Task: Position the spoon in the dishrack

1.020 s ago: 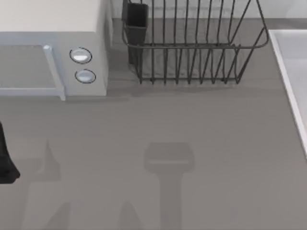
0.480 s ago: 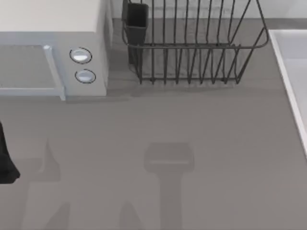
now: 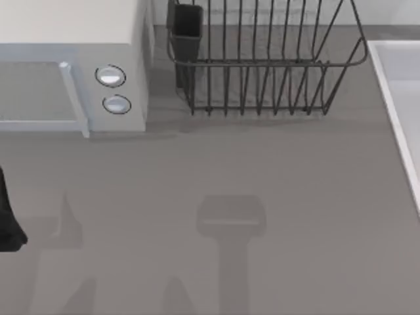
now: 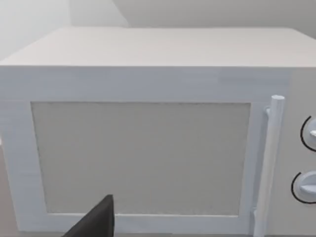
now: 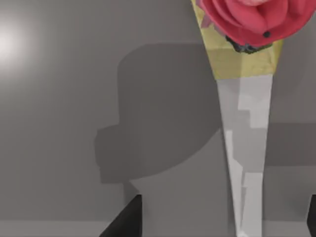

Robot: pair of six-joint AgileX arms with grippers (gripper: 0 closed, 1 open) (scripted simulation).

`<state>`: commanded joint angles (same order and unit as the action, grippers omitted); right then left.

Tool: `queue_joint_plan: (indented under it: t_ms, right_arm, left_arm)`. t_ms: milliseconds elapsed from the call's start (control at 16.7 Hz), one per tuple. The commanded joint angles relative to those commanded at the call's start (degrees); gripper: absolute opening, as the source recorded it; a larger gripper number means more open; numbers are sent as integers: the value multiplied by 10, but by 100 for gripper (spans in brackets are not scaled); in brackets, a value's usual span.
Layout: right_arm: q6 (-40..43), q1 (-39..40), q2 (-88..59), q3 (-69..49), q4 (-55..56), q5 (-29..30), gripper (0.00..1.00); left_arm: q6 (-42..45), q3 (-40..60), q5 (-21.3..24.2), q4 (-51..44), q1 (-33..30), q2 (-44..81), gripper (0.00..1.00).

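Our left pincer (image 4: 98,222) shows as a dark finger at the edge of the left wrist view, and whether it is open or closed we cannot tell. Its arm (image 3: 8,223) sits as a dark shape at the left edge of the surface (image 3: 216,177) in the top view. It faces the white microwave (image 4: 148,123), whose door has a grey window, a vertical bar handle (image 4: 269,163) and two round knobs (image 4: 308,133) beside that handle.

Our right pincer (image 5: 222,217) shows two dark fingertips (image 5: 126,219) standing well apart, so it is open and holds nothing. Between them, farther off on the grey surface, lies a long pale tapering thing (image 5: 247,148) with a yellowish band and a pink-red rose-like head (image 5: 247,19); we cannot tell what it is. A broad shadow falls on the surface just beside it.

In the top view the dishrack (image 3: 262,65), a dark grey wire basket with upright bars and a flared rim, stands at the far middle of the surface, just right of the microwave. Its dark cutlery cup (image 3: 186,33) hangs at the rack's left corner, nearest the microwave. A pale tray-like edge (image 3: 397,111) runs along the right side.
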<state>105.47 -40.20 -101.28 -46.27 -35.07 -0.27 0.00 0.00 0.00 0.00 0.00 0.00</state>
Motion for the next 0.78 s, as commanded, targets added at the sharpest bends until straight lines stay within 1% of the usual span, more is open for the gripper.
queue_joint_plan:
  t_ms: [60, 480, 540, 660, 780]
  right_arm:
    - [0, 0, 0, 0, 0, 0, 0]
    - [0, 0, 0, 0, 0, 0, 0]
    - [-23, 2, 40, -14, -50, 15, 0]
    - [-22, 1, 41, -22, -59, 15, 0]
    - [-18, -1, 45, -54, -91, 15, 0]
  left_arm:
    - [0, 0, 0, 0, 0, 0, 100]
    - [0, 0, 0, 0, 0, 0, 100]
    - [0, 0, 0, 0, 0, 0, 100]
    - [0, 0, 0, 0, 0, 0, 100]
    - [0, 0, 0, 0, 0, 0, 100]
